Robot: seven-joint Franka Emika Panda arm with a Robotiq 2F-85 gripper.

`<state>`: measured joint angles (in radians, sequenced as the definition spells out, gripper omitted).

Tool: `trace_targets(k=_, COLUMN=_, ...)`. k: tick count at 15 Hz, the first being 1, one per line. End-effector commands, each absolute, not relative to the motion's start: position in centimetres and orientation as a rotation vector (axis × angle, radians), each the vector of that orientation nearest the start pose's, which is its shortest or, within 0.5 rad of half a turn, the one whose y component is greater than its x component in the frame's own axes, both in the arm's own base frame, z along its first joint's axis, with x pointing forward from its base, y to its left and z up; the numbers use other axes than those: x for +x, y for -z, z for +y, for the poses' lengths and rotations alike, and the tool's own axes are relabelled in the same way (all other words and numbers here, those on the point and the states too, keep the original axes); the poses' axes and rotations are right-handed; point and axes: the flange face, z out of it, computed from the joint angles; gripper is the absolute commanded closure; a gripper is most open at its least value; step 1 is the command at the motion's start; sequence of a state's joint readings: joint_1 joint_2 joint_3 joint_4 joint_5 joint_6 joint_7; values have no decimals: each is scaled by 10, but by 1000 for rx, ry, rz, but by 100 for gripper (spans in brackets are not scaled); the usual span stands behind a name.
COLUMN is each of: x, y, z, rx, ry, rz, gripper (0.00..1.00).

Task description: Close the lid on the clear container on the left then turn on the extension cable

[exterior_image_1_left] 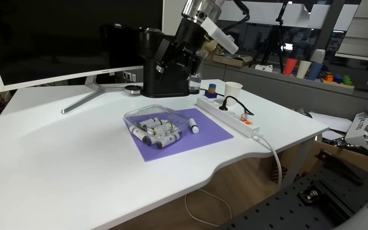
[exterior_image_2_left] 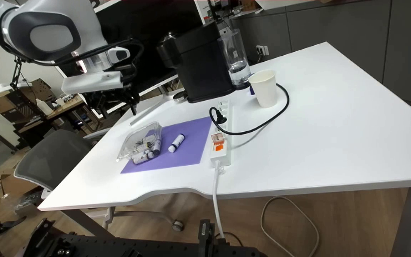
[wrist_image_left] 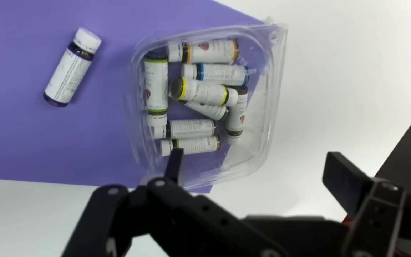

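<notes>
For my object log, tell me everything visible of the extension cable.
The extension cable is a white, plastic-looking strip with a row of sockets, lying on the table beside the purple sheet. A black plug sits in one socket. Near one end are an orange switch and a reddish translucent piece; whether it is on is unclear. From that end a white cord runs off the table edge.
</notes>
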<state>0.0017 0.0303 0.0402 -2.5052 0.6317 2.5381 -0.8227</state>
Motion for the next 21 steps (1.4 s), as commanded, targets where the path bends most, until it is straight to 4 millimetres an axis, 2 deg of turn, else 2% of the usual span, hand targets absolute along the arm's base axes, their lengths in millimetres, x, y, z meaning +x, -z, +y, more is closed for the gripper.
trace_targets(k=1, x=452, y=-291, z=9, rx=-2778, ry=99, rz=-361, gripper=0)
trace_targets(k=3, x=453, y=-297, z=-3, rx=-2855, ry=112, rz=-219, gripper=0)
trace_targets(k=5, x=457, y=-301, z=-24, rx=-2912, ry=151, rz=-113, gripper=0)
trace_targets(k=8, x=459, y=-296, z=-71, rx=-2989, ry=193, rz=69, gripper=0)
trace_targets(k=13, x=441, y=-275, z=-153, rx=-3130, ry=166, rz=364, gripper=1)
trace_targets(k=14, x=436, y=-268, z=-167, rx=-3158, ry=107, rz=418, gripper=26)
trace_targets(k=16, x=425, y=-254, z=-183, rx=-3178, ry=-4, rz=444, gripper=30)
trace_targets(k=21, x=403, y=-226, z=-200, rx=-3207, ry=-227, rz=369, gripper=66)
